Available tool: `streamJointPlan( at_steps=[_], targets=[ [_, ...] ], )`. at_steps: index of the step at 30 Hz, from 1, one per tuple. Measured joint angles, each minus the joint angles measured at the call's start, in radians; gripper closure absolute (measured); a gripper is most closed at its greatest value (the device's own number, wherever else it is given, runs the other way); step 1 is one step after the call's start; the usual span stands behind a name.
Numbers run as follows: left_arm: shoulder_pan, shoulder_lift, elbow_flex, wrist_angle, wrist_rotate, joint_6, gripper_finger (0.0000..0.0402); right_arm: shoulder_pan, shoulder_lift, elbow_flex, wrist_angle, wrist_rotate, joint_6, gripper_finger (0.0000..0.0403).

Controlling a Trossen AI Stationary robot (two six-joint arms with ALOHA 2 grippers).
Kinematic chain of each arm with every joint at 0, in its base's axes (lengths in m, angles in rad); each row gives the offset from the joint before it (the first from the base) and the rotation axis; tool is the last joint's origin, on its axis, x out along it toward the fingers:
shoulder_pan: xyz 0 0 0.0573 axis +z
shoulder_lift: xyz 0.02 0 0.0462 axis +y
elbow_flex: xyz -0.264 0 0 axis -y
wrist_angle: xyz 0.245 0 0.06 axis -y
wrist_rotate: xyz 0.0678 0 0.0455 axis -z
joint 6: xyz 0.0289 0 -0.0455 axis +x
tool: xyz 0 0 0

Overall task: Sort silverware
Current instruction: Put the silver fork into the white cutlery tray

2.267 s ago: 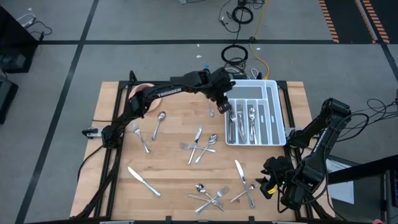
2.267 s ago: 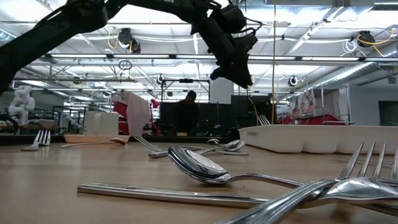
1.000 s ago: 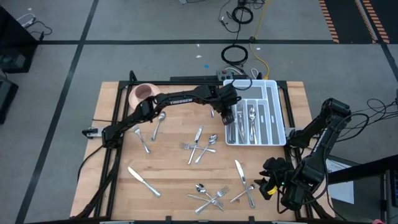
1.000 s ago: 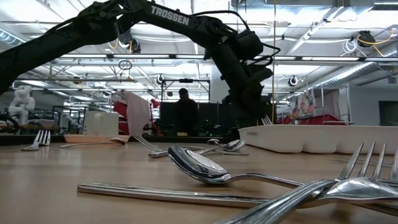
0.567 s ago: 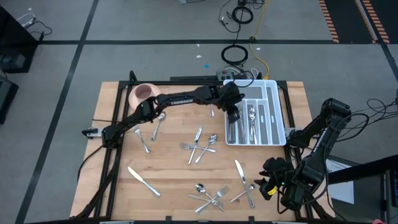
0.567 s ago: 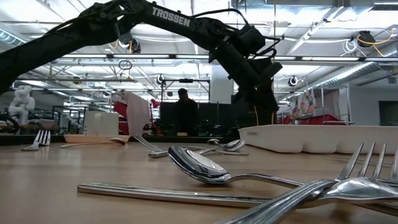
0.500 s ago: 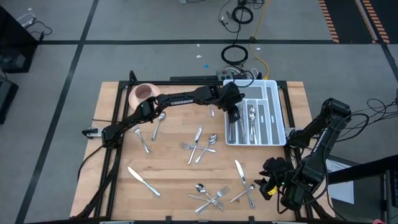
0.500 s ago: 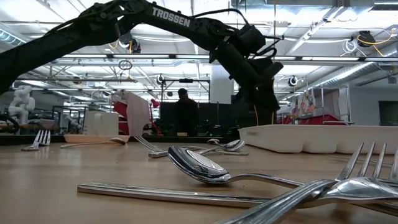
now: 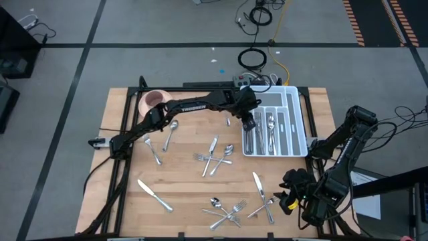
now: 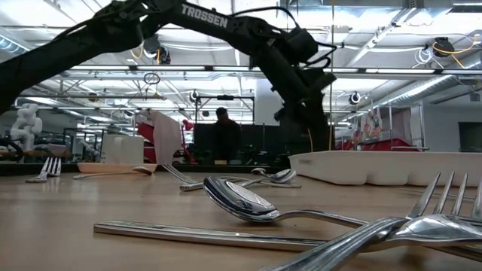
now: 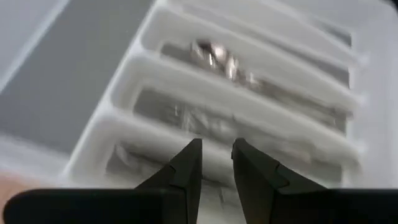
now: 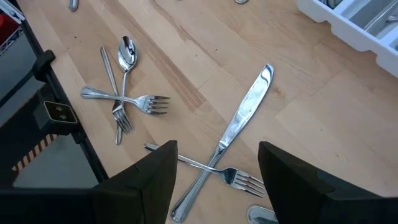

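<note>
Silverware lies scattered on the wooden table: a spoon (image 9: 172,130), a fork (image 9: 152,148), a knife (image 9: 155,195), and crossed groups in the middle (image 9: 214,155) and near the front edge (image 9: 227,211). More silverware (image 11: 217,56) lies in the white divided tray (image 9: 295,124) at the far right. My left gripper (image 9: 249,123) hangs over the tray's left compartments, narrowly open with nothing between its fingers (image 11: 216,152). My right gripper (image 12: 217,155) stands open above a knife (image 12: 239,124) crossed with a fork (image 12: 214,169) at the near right.
A pink cup (image 9: 154,100) stands at the far left of the table. My left arm stretches across the far half of the table. In the low view a spoon (image 10: 241,199) and fork tines (image 10: 444,199) lie close to the camera; a person stands in the room behind.
My left gripper has stayed over the tray's left compartments, edging slightly toward the table's right edge and coming down lower. Its finger gap looks unchanged. The silverware on the table has kept its place.
</note>
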Motion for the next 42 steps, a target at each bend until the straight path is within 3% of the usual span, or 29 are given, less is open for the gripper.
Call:
streamJointPlan(
  at_steps=[6,17,26,30,35,42],
  targets=[
    [-0.003,0.038,-0.002,0.147,-0.006,-0.002,0.0309,0.000,0.000,0.000,-0.006,0.000,0.009,0.0186],
    [-0.029,0.109,-0.001,0.215,-0.063,-0.028,0.0309,0.000,0.000,0.000,0.001,0.000,0.033,0.0186],
    [-0.035,0.132,0.000,0.174,-0.099,0.001,0.0309,0.000,0.001,0.000,0.027,-0.003,0.044,0.0186],
    [-0.033,0.132,0.000,0.172,-0.106,0.027,0.0328,0.000,0.001,0.000,0.028,-0.003,0.044,0.0186],
    [-0.029,0.132,0.000,0.171,-0.107,0.041,0.0389,0.000,0.000,0.000,0.028,-0.004,0.042,0.0186],
    [-0.030,0.136,-0.002,0.218,-0.106,0.050,0.0398,0.000,0.000,0.000,0.028,-0.004,0.041,0.0186]
  ],
)
